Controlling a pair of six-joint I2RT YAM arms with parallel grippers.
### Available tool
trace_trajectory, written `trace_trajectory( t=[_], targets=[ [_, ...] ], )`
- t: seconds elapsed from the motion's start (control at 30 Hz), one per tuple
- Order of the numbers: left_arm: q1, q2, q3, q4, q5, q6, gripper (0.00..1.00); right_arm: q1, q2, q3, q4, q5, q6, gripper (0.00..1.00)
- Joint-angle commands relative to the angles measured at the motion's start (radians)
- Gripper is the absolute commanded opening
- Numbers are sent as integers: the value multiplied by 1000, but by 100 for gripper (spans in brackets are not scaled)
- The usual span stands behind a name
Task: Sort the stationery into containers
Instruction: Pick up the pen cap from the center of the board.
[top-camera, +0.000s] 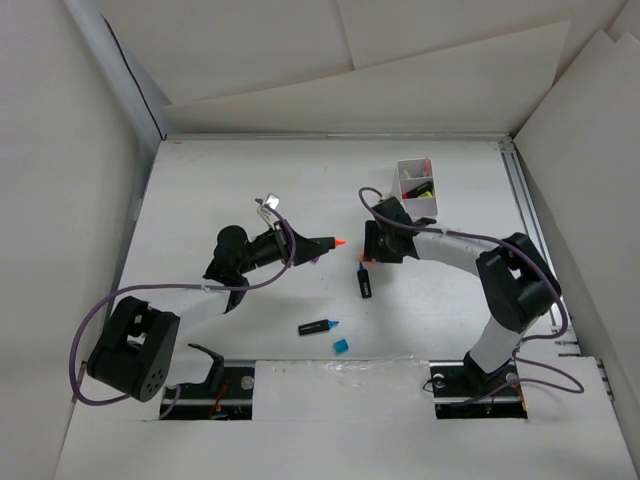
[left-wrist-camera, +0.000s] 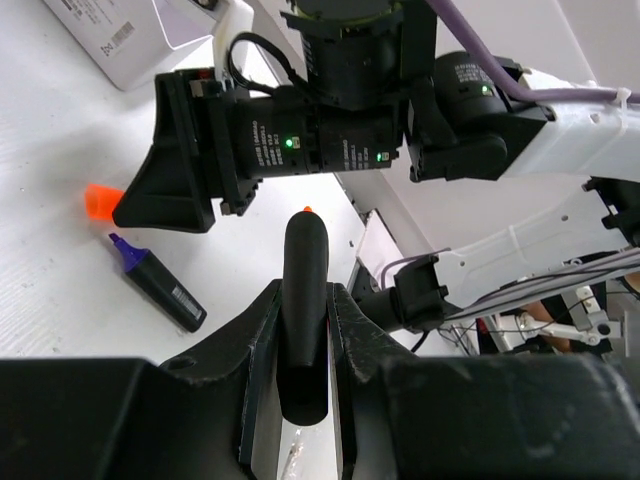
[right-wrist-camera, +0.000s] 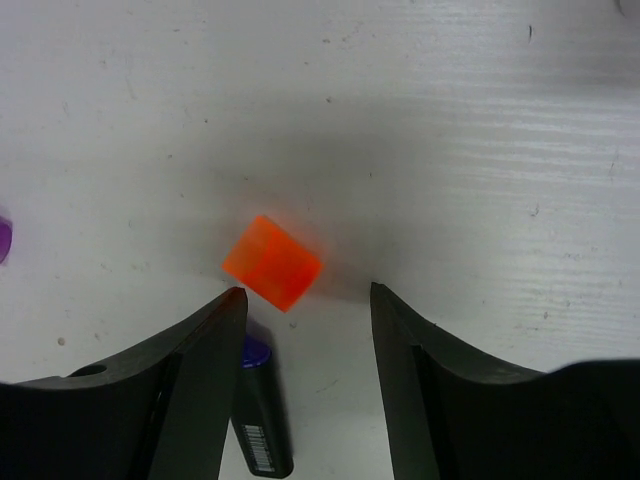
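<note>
The left end effector (left-wrist-camera: 303, 305) is clamped on a black highlighter (left-wrist-camera: 305, 265), its tip seemingly orange. The right end effector (right-wrist-camera: 306, 292) is spread apart over an orange cap (right-wrist-camera: 272, 262) lying on the desk (right-wrist-camera: 450, 120) beside a purple highlighter (right-wrist-camera: 262, 425). The white box (top-camera: 401, 178) is seen farther back.

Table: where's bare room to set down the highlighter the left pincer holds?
Free: the far left corner beyond the left pincer; the strip between blue highlighter and right arm. Crowded: around orange cap, purple highlighter, white box.
</note>
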Motion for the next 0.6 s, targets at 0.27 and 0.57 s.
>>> trace_trajectory(
  t=[0.27, 0.57],
  targets=[
    [4, 0, -3, 94, 50, -8, 6, 3, 82, 132, -106, 37, -164, 59],
    [26, -11, -3, 104, 50, -19, 6, 12, 125, 150, -66, 0, -173, 56]
  ],
)
